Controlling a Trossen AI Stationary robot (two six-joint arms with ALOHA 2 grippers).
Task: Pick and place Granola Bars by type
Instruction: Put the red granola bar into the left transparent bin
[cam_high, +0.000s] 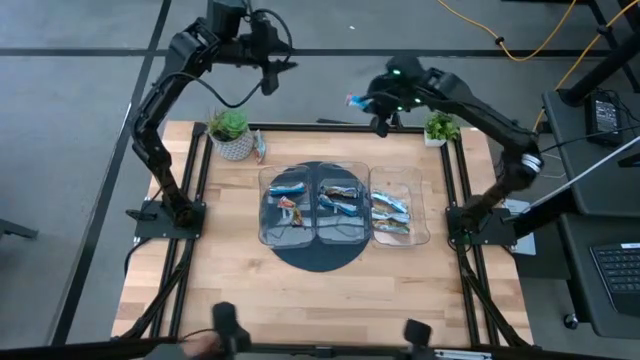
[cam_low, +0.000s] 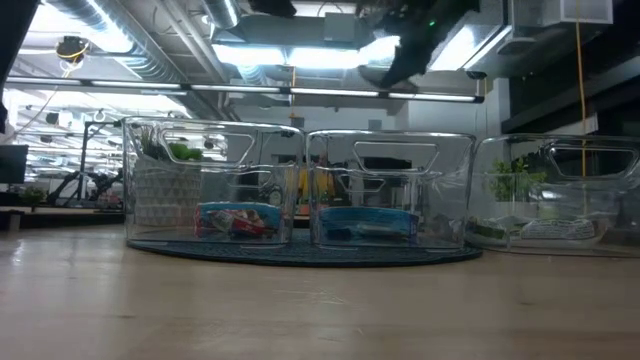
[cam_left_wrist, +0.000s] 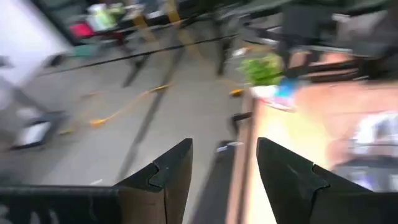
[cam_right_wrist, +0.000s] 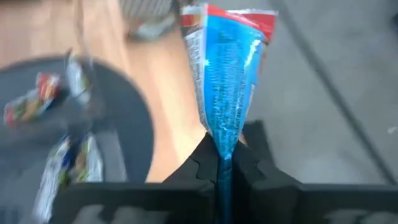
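My right gripper (cam_high: 368, 100) is high over the table's far edge, shut on a bright blue bar with a red end (cam_right_wrist: 227, 68), which also shows in the high view (cam_high: 354, 100). My left gripper (cam_left_wrist: 224, 171) is open and holds nothing. It is raised beyond the far edge, a little left of the middle. Three clear trays stand side by side: the left tray (cam_high: 268, 228), the middle tray (cam_high: 342, 232) and the right tray (cam_high: 420, 232). Each has wrapped bars lying on its floor, among them blue ones (cam_high: 288, 190) and a silver-blue one (cam_high: 390, 205). One more bar (cam_high: 259, 148) lies on the table beside the left plant pot. My right gripper pinches the blue bar between its two fingers at one narrow end of the wrapper (cam_right_wrist: 222, 142). The bar sticks out beyond the fingertips, roughly in line with the fingers, with its red-edged end (cam_right_wrist: 236, 15) farthest out. It is lifted clear of the table and trays.
Two small potted plants stand at the far edge, one on the left (cam_high: 232, 130) and one on the right (cam_high: 440, 128). A dark round mat (cam_high: 318, 255) lies under the left and middle trays. Bare wood stretches along the near side (cam_high: 320, 300).
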